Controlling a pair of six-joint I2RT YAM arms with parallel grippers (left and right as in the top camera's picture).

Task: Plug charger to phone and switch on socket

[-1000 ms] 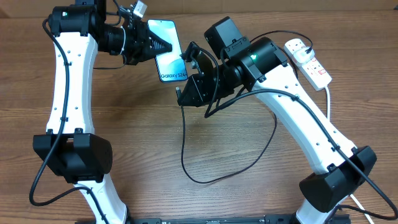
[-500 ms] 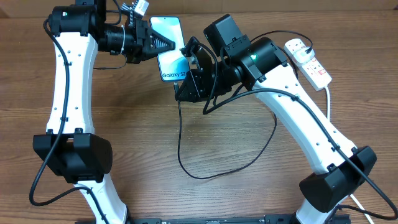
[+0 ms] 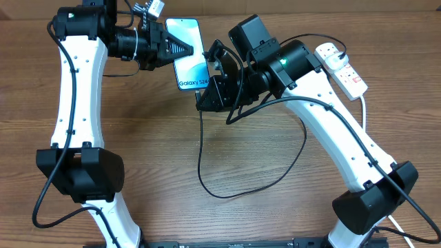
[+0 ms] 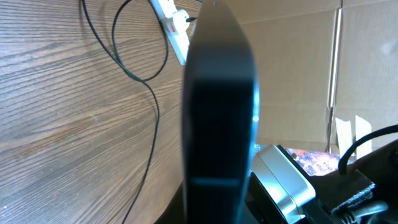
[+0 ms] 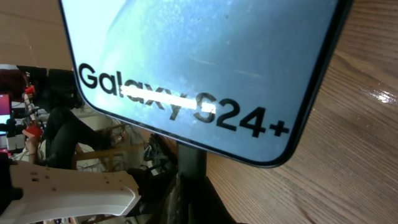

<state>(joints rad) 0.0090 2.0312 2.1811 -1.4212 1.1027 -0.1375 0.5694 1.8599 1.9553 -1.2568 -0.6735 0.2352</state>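
My left gripper [image 3: 185, 50] is shut on the phone [image 3: 190, 60] and holds it above the table, its light blue screen with "Galaxy S24+" facing up. In the left wrist view the phone [image 4: 217, 112] shows edge-on and dark. My right gripper [image 3: 208, 95] is shut on the charger's connector tip [image 3: 200, 90], which sits against the phone's bottom edge. In the right wrist view the connector [image 5: 191, 163] meets the edge of the phone [image 5: 199, 56]. The black cable [image 3: 207, 186] loops down over the table and runs back to the white socket [image 3: 341, 65] at the far right.
The socket also shows in the left wrist view [image 4: 172, 25], with the black cable [image 4: 151, 99] trailing from it. The wooden table [image 3: 151, 158] lies below. A cardboard wall [image 4: 298, 68] stands behind the table.
The phone has shifted a little right and up in my left gripper. My right gripper has brought the connector up to the phone's bottom edge; the cable loop has followed.
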